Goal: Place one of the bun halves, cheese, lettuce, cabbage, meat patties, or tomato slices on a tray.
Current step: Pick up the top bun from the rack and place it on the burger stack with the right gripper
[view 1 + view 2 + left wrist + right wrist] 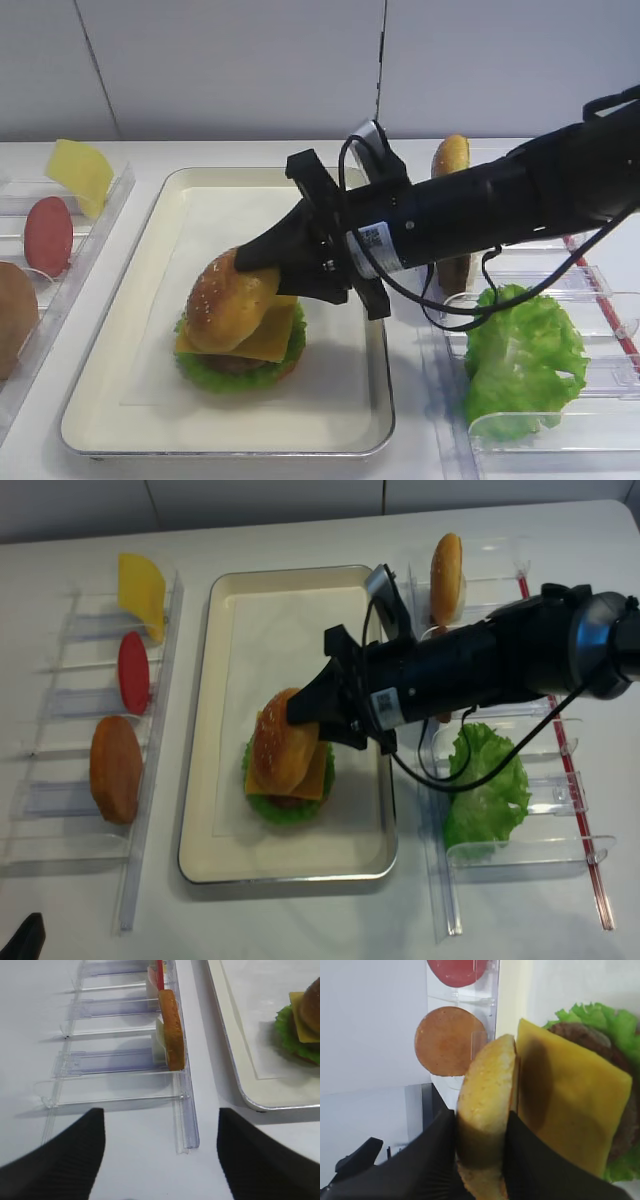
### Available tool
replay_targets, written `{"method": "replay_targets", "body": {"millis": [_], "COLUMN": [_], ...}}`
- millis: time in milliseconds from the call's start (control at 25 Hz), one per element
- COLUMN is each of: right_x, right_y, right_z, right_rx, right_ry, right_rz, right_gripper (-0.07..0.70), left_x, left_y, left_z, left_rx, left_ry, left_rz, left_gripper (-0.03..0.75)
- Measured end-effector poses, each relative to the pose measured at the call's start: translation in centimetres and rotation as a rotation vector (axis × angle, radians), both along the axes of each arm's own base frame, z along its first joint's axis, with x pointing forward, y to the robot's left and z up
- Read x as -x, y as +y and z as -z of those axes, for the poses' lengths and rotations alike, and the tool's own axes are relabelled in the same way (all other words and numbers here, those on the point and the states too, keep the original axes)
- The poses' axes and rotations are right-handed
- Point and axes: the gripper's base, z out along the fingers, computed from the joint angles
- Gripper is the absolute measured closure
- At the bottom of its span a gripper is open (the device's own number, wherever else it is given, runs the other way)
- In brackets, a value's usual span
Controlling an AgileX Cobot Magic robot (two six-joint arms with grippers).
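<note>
Between the right tool's (480, 1160) jaws: bun top (485, 1110).

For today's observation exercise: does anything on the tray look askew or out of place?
Yes. The cheese sits skewed, one corner overhanging the lettuce. The bun top leans tilted against it, gripped by the right tool.

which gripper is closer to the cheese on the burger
Right. The right gripper holds the bun top tilted against the cheese on the tray. The left gripper hangs open over the left rack, off the tray.
</note>
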Motion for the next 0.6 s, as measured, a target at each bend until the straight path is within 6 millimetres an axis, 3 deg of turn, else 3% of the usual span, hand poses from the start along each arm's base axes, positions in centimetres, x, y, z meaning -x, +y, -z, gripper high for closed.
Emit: {"method": "replay_targets", "body": {"millis": [600], "right_x": [-0.3], "right_y": [0.62], "right_z": [0.89], "right_rx": [-0.023], "right_ry": [0.017], "right_rz": [-0.038], "right_gripper": [0.365], "left_x": [0.0], "left_y": [0.0], "left_z": [0.0], "left_rx": [0.0], "left_ry": [0.0], "left_rz": [0.0], "left_gripper": [0.267]}}
